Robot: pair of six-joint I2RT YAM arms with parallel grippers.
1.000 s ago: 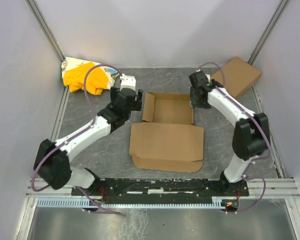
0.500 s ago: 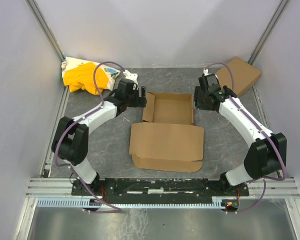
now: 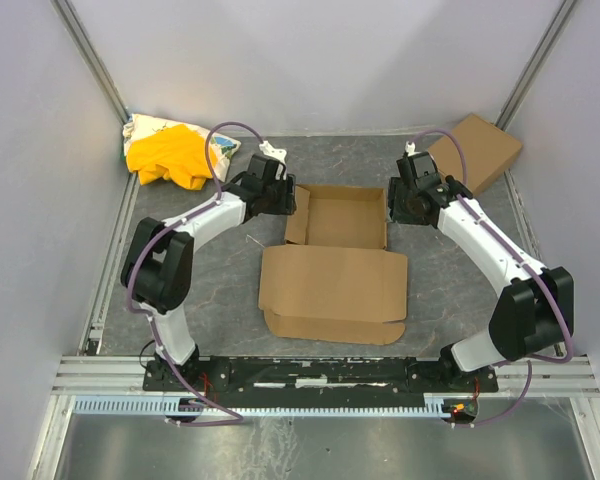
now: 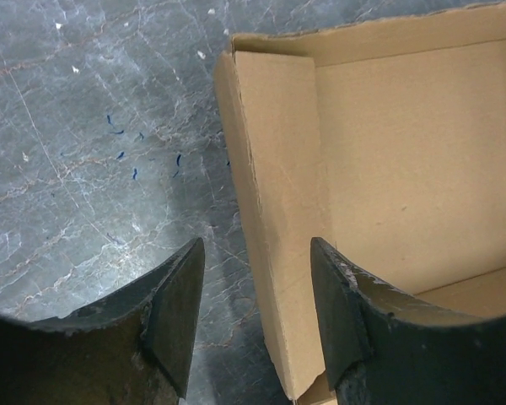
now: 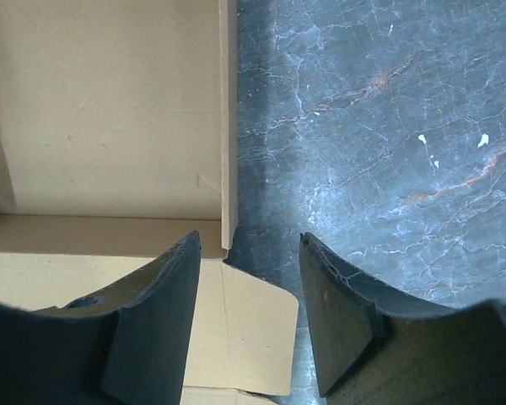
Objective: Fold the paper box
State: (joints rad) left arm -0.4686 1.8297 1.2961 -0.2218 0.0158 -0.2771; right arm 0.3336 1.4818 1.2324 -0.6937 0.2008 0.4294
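The paper box (image 3: 335, 215) lies open mid-table, its brown tray walls standing and its lid (image 3: 333, 285) flat toward the arms. My left gripper (image 3: 286, 198) is at the tray's left wall. In the left wrist view that wall (image 4: 278, 211) stands between the fingers of the left gripper (image 4: 255, 253), close to the right finger, with a gap on the other side. My right gripper (image 3: 393, 204) is at the right wall. In the right wrist view the wall's end (image 5: 228, 169) sits between the spread fingers of the right gripper (image 5: 249, 245), above a lid flap (image 5: 244, 329).
A second brown cardboard box (image 3: 477, 150) lies at the back right corner. A yellow-and-white cloth bundle (image 3: 175, 150) lies at the back left. Enclosure walls bound the grey marbled table (image 3: 210, 290) on three sides.
The left arm has swung its elbow inward and brought its gripper over the tray's left wall, its jaws narrowing. The right arm has stretched out, its gripper staying at the right wall.
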